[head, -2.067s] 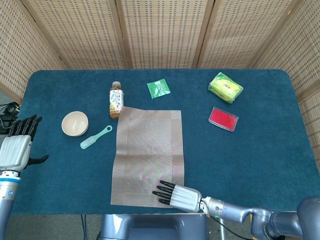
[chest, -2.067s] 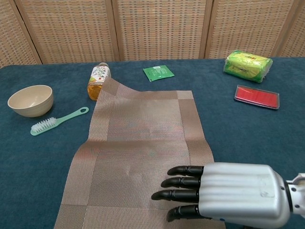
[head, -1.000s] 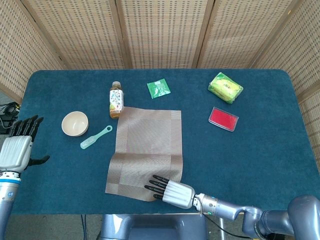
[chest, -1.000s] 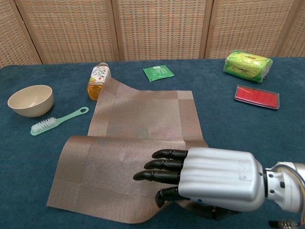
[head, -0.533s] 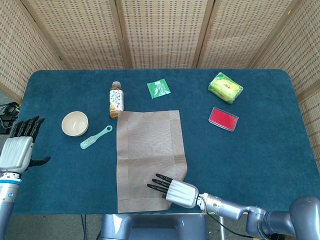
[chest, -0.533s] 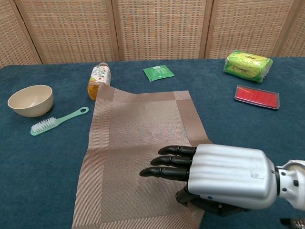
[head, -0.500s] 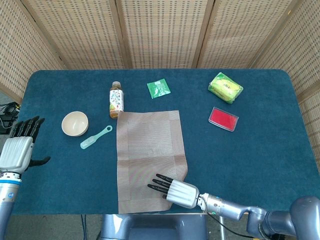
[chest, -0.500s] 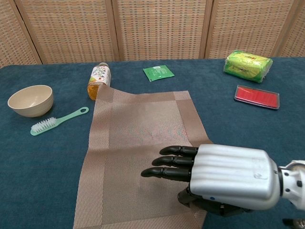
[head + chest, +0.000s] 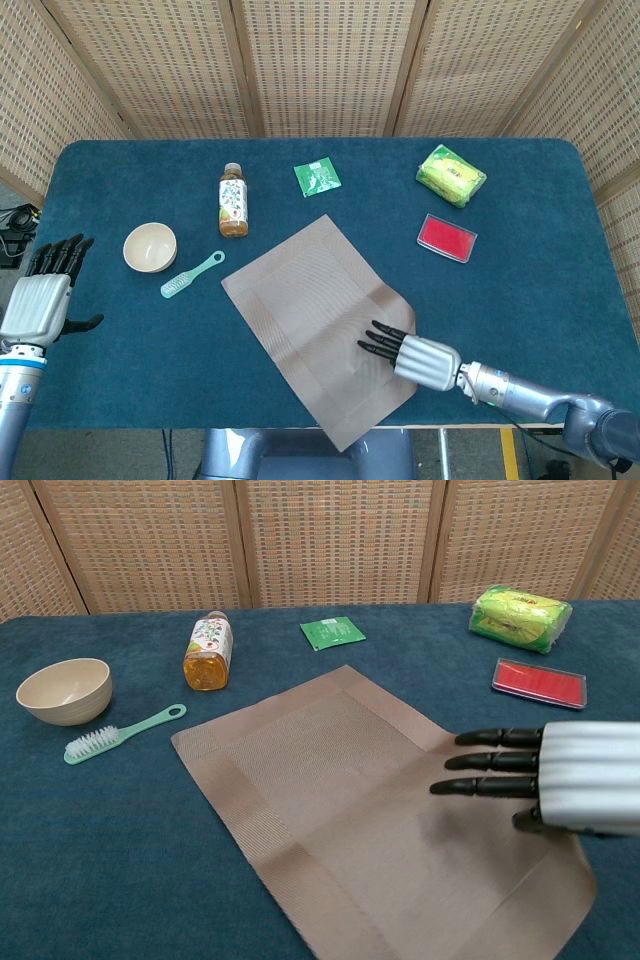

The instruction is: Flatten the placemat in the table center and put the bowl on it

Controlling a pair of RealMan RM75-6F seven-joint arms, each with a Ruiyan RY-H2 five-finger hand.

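- The placemat (image 9: 318, 318) (image 9: 370, 820) is a brown woven rectangle with a wider darker border band. It is spread open on the blue table near the front middle and is turned diagonally, so one corner points to the far side. The right edge is seen slightly raised.
- The bowl (image 9: 150, 247) (image 9: 64, 690) is small, round and cream-coloured. It is placed upright on the table, well apart from the placemat, at the left side.

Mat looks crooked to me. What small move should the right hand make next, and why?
Probably turn the placemat back square: it lies flat but diagonal, one corner past the table's near edge, with the right hand gripping its right edge. The bowl waits at the left.
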